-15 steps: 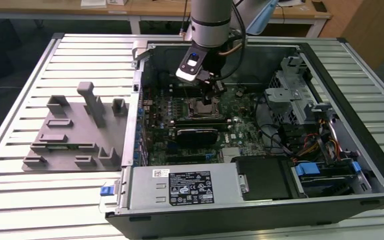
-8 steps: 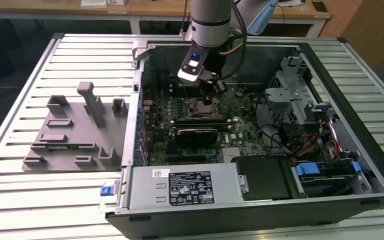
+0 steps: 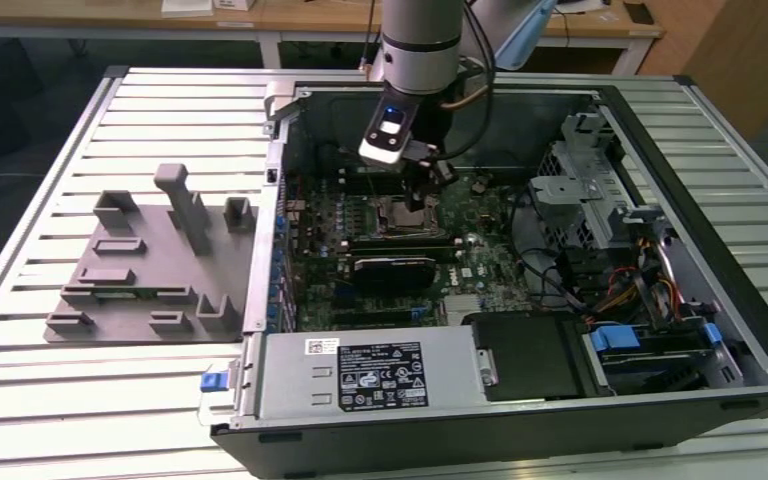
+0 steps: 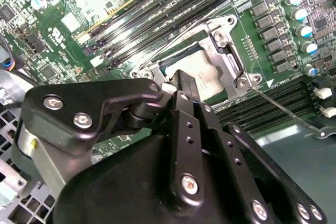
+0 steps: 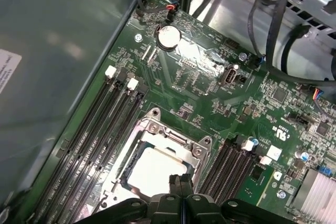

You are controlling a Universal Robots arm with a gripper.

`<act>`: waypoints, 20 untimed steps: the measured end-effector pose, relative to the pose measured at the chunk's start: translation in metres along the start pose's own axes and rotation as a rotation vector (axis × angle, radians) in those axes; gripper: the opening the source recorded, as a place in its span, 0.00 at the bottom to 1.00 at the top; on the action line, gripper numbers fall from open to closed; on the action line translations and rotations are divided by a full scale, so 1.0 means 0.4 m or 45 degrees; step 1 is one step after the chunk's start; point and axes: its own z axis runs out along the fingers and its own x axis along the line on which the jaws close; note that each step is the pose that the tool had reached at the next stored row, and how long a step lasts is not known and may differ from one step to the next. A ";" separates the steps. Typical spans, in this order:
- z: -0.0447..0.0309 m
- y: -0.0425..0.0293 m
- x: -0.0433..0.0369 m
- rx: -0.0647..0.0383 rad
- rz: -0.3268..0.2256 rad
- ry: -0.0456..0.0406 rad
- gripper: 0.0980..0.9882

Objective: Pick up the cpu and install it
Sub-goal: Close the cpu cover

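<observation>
Open computer case (image 3: 744, 330) lying on a slatted desk (image 3: 37, 400), with the arm reaching in over the motherboard (image 5: 210, 87). The cpu (image 5: 152, 169) lies flat in its socket (image 5: 157, 124), silver top plate up, framed by the socket's metal bracket and flanked by banks of memory slots. The gripper (image 5: 181, 181) hangs directly above one edge of the chip. Its jaws are closed against each other with nothing between them; whether the tips touch the plate cannot be told.

Handling: the chip is judged light, rigid and smooth-topped, with a delicate contact face underneath. It is best taken by two opposite edges of its pale rim and kept level, never slid or pressed at an angle.

A grey fixture (image 3: 144, 270) sits on the desk beside the case, on the exterior view's left.
</observation>
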 end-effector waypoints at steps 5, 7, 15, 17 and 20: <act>0.000 0.000 0.000 -0.001 -0.038 -0.006 0.01; 0.000 0.000 0.000 -0.001 -0.053 -0.008 0.01; 0.000 0.000 0.000 -0.003 -0.111 -0.015 0.01; 0.000 0.000 0.000 -0.004 -0.124 -0.017 0.01; 0.000 0.000 0.000 -0.004 -0.143 -0.021 0.01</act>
